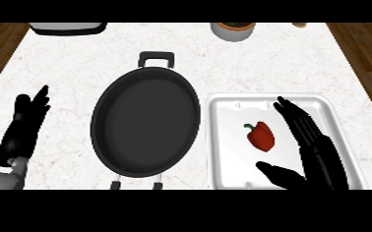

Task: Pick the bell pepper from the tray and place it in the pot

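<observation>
A red bell pepper (262,136) with a green stem lies near the middle of the white tray (227,109) at the right of the counter. My right hand (314,145) hovers over the tray just right of the pepper, fingers straight and pointing away, thumb spread below the pepper, not touching it. The black pot (145,122), seen from above with a handle at its far end, stands left of the tray. At the left edge my left hand (22,125) rests open, fingers up, apart from the pot.
A white appliance (67,28) sits at the counter's far left edge and a round white container (233,30) with dark contents at the far middle. Wooden floor shows beyond both side edges of the marble counter.
</observation>
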